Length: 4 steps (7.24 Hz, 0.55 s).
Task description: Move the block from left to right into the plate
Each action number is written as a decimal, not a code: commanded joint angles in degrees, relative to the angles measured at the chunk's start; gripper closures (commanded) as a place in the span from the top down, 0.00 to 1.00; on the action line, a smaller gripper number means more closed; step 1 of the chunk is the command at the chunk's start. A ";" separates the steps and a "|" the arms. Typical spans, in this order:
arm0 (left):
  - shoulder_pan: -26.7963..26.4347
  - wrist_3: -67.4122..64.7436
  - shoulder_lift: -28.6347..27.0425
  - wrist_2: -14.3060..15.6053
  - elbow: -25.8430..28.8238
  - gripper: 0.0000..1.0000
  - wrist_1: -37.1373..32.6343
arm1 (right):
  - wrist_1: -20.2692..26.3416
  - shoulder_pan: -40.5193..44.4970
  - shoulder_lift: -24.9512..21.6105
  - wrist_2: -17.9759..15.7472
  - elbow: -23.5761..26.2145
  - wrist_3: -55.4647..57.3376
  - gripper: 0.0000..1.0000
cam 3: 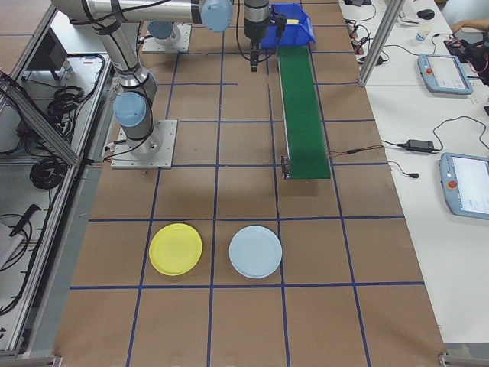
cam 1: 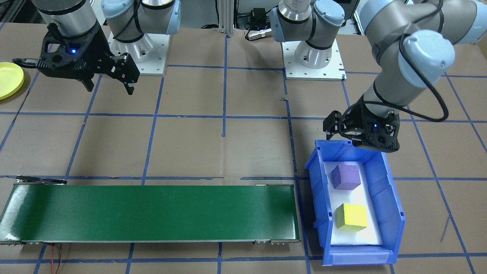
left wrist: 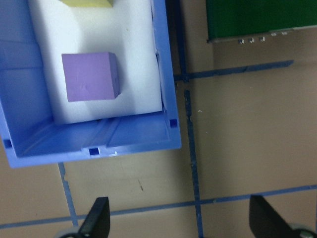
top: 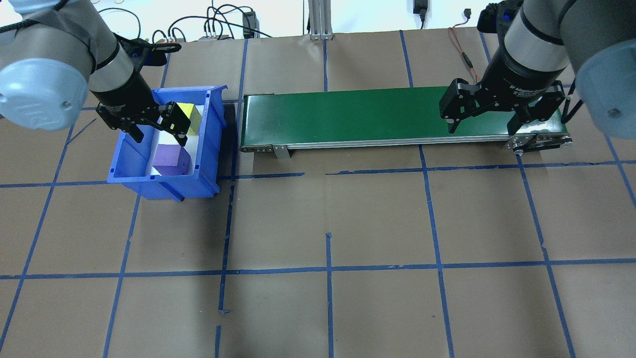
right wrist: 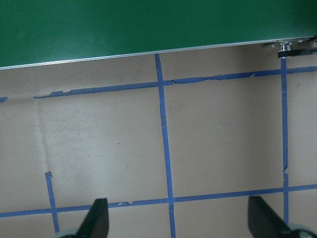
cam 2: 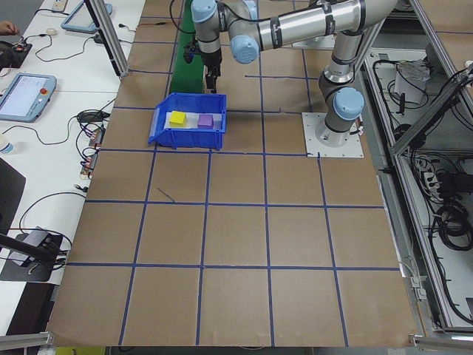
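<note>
Purple foam cube is seen in the front view inside the blue bin, just beyond the spread, empty left gripper over the bin's robot-side wall; overhead, the right gripper, spread and empty, is hung at the green conveyor; the yellow plate is seen well apart in the right-end view.

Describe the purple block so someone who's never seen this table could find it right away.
Find the blue bin off one end of the green conveyor belt. Two foam cubes sit on its white liner; the purple block lies nearer the robot's base, the yellow block farther.
</note>
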 commanded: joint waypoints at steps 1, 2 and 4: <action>1.81 3.98 -5.49 0.24 0.88 1.00 8.46 | 0.07 0.00 0.08 -0.06 0.00 0.00 1.00; 1.81 3.99 -8.90 0.24 0.89 1.00 14.14 | 0.07 0.00 -0.01 -0.06 0.00 0.00 1.00; 1.81 3.99 -11.57 0.24 -0.24 1.00 15.78 | 0.07 0.00 -0.01 -0.06 0.00 0.00 1.00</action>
